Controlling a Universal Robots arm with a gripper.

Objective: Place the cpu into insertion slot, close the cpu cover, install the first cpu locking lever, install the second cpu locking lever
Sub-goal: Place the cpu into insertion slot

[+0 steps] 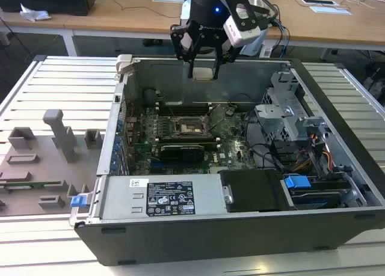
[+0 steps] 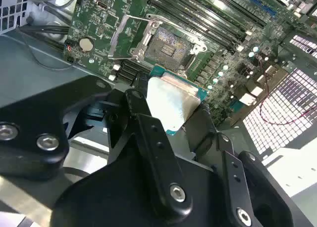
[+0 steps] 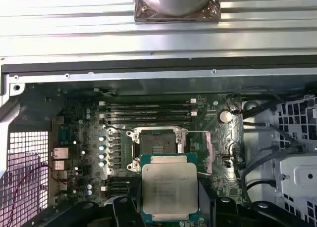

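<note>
One cpu (image 3: 170, 187) sits pinched in the hand (image 1: 203, 68) above the case (image 1: 198, 234); in the exterior view, the uncovered insertion slot (image 1: 187, 129) lies at six o'clock, cables (image 1: 267, 151) at four.

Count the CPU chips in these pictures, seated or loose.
1. The cpu is clamped in the gripper, held in the air above the motherboard close to the insertion slot, whose contacts lie bare, so no chip sits there. Any other would be hidden.

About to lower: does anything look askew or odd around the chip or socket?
Nothing stands out. The cpu sits square between the fingers, its edges in line with the insertion slot, which lies open and bare.
</note>
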